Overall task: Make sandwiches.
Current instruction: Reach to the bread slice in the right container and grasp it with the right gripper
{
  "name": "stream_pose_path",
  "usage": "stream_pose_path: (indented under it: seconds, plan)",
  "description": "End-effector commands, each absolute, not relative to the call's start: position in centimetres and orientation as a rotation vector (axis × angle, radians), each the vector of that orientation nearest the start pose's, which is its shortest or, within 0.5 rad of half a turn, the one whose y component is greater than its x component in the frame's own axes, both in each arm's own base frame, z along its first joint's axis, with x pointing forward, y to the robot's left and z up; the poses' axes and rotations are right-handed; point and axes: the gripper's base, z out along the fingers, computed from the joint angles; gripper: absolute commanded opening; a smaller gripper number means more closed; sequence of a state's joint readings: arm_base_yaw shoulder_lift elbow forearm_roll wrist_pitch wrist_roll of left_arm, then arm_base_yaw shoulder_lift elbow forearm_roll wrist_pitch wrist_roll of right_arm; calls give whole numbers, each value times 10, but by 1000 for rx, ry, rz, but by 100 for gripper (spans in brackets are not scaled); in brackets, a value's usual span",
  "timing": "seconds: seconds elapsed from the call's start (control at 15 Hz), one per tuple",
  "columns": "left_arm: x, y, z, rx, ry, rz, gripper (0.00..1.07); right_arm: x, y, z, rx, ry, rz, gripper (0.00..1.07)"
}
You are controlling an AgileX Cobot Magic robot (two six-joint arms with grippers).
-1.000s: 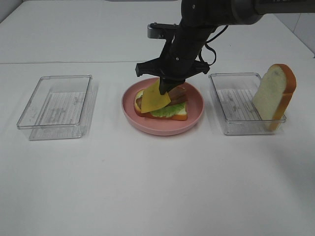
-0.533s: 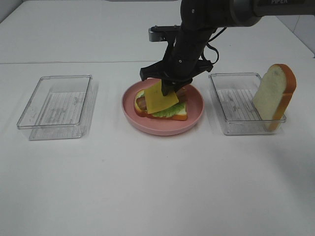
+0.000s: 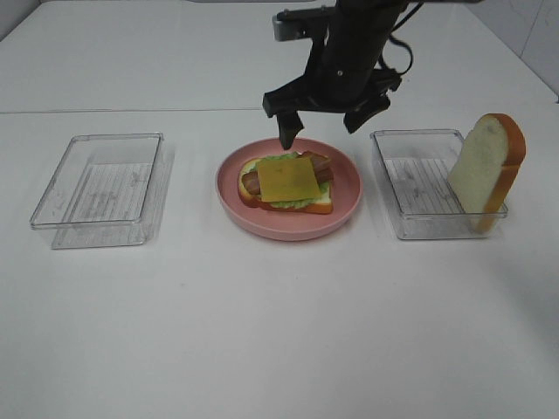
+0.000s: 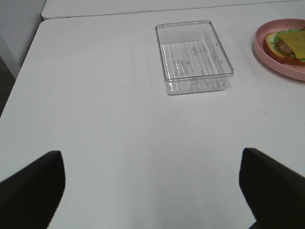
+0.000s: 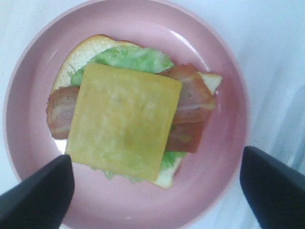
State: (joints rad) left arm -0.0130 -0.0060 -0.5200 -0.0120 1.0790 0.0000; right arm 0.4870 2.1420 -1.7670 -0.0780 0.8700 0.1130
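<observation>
My right arm is matte black all over, a thick rounded body ending in my right gripper [image 3: 325, 122] with two dark, tapering fingers. A small grey box sits at the wrist, and black cables loop beside it. My left gripper [image 4: 152, 183] shows only as two blunt black fingertips, plain and unmarked.

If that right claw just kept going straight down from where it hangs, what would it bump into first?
Most likely the yellow cheese slice topping the open sandwich on the pink plate. The right gripper hangs open above it; its wrist camera looks straight down at the cheese.
</observation>
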Motion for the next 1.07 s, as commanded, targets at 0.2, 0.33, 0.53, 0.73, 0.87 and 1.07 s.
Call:
stream_pose_path:
  seconds: [0.2,0.33,0.53,0.73,0.87,1.07]
  plan:
    - [-9,-1,281,5,2034,-34,91,403,180,290,-537,2629,-213,91]
    - [-9,-1,281,5,2034,-34,91,401,159,313,-446,2659,-240,91]
    - [-9,-1,281,5,2034,-34,91,401,109,336,-309,2697,-167,91]
    - [-9,-1,281,5,2034,-34,91,395,55,356,-156,2726,-105,91]
    - [-9,-1,281,5,2034,-34,91,395,40,356,-102,2747,-93,91]
    - [-9,-1,281,5,2034,-34,91,397,34,351,-128,2751,-56,91]
